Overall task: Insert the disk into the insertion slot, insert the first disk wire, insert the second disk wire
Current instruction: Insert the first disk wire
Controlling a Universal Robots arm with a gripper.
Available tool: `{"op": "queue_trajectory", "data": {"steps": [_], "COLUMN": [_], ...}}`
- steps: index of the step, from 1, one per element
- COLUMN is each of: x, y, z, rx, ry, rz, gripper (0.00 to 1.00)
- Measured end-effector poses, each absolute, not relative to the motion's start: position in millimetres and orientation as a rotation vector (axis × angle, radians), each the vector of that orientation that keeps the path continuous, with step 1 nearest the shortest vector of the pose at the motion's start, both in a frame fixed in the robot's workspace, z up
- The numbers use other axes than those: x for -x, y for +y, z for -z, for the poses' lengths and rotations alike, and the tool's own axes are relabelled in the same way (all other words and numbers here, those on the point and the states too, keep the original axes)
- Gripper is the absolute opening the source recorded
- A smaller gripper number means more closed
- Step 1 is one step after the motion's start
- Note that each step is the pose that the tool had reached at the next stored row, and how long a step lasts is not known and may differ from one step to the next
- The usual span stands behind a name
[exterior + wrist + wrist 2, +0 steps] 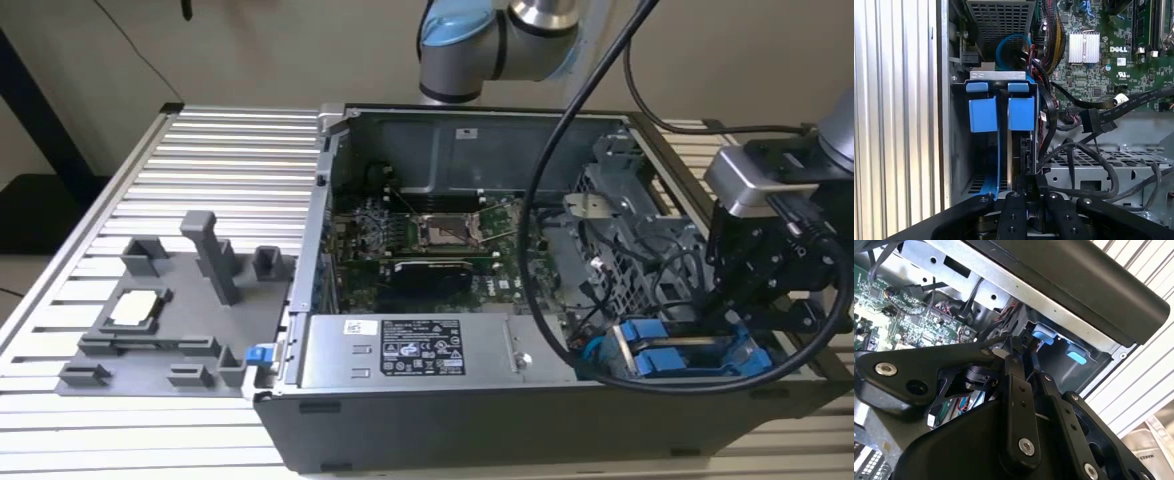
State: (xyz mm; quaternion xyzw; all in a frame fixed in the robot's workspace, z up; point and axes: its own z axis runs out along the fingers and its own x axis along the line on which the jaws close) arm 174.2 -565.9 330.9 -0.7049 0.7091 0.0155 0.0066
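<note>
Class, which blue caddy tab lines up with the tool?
The tab beside the black cables, straight ahead of the tool; the other tab sits by the case wall.

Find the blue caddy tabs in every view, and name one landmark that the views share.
Exterior view: blue caddy tabs inside the case, at its front corner on the exterior view's right.
First wrist view: tabs side by side, just inside the case wall.
Second wrist view: tabs beneath the case's dark edge.
Shared landmark: the slatted table bordering that case wall.
</note>
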Motion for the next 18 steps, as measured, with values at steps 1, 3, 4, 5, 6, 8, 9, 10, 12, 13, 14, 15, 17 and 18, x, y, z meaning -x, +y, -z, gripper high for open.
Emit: {"op": "queue_trajectory", "data": {"steps": [1,3,4,5,6,8,9,10,12,13,14,15,17,18], "x": [-174.2,-174.2,-174.2,-174.2,-174.2,-174.2,-174.2,-174.2,-174.2,-174.2,-174.2,-174.2,-174.2,-174.2], "y": [-565.9,-565.9,-565.8,-565.8,-565.8,-565.9,-565.8,-565.8,-565.8,-565.8,-565.7,-565.7,-565.5,-565.5], "z": [-330.8,-330.2,-330.3,-330.5,-331.3,-334.5,-337.4,-339.9,-345.3,-348.5,-351.8,-355.6,-364.2,-368.5], "rx": [2.205,2.204,2.205,2.205,2.205,2.205,2.205,2.205,2.206,2.206,2.206,2.206,2.207,2.207], "ry": [2.218,2.218,2.218,2.218,2.219,2.219,2.219,2.219,2.219,2.219,2.219,2.219,2.220,2.220], "rz": [-0.049,-0.051,-0.050,-0.049,-0.048,-0.048,-0.048,-0.048,-0.048,-0.048,-0.048,-0.047,-0.045,-0.045], "gripper": [0.19,0.20,0.27,0.27,0.27,0.27,0.27,0.27,0.27,0.27,0.27,0.27,0.27,0.27]}}
